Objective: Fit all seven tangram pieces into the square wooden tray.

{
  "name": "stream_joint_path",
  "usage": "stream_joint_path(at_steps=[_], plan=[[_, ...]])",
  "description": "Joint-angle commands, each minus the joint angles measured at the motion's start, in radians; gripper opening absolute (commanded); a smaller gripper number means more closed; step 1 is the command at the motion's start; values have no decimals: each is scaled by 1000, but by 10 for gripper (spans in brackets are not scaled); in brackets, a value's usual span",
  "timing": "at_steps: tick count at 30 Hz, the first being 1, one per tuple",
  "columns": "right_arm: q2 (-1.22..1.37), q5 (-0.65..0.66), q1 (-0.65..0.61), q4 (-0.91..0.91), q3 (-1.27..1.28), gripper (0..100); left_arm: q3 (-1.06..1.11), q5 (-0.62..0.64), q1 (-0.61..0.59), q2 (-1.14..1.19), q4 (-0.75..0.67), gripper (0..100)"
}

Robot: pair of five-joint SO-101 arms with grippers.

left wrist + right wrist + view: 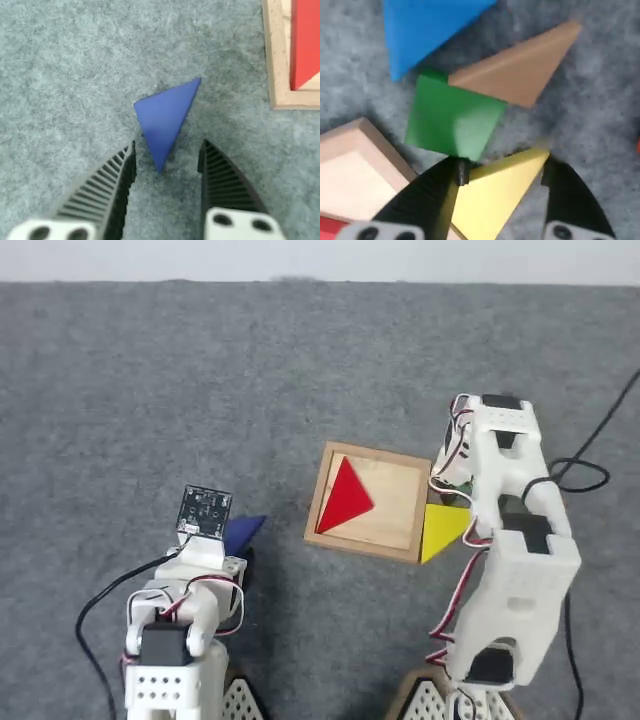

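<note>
Early in the task: only the red triangle (345, 495) lies in the wooden tray (396, 510), which sits mid-surface. The left gripper (167, 160) is spread wide astride the tip of the dark blue triangle (165, 120), which lies toward the surface's left edge. The right gripper (505, 172) is parted around the yellow triangle (490, 202), which lies by the tray's near right corner, next to a green square (452, 120). Next, I judge, each gripper must close, lift its piece and carry it to the tray. No writing is legible.
</note>
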Motion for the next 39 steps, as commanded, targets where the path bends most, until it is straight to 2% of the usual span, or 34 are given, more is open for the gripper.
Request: stream_joint_path(at_steps=[1,5,8,11,16,22,27,31,34,39], plan=[[5,-5,-59,51,-12,252,-10,11,5,-18,2,200],[-45,37,-120,25,8,242,-10,11,5,-18,2,200],[-91,46,-127,-71,98,147,-10,11,5,-18,2,200],[-130,123,-104,-163,198,58,-10,11,5,-18,2,200],[-193,219,-16,-203,236,27,-10,11,6,-18,2,200],[-191,396,107,-191,98,6,-10,11,5,-18,2,200],[-214,440,151,-81,-26,6,-10,11,5,-18,2,200],[-338,442,191,-28,-46,6,-10,11,5,-18,2,200],[-492,468,120,-2,60,28,-10,11,5,-18,2,200],[-802,486,-170,-117,460,138,-10,11,5,-18,2,200]])
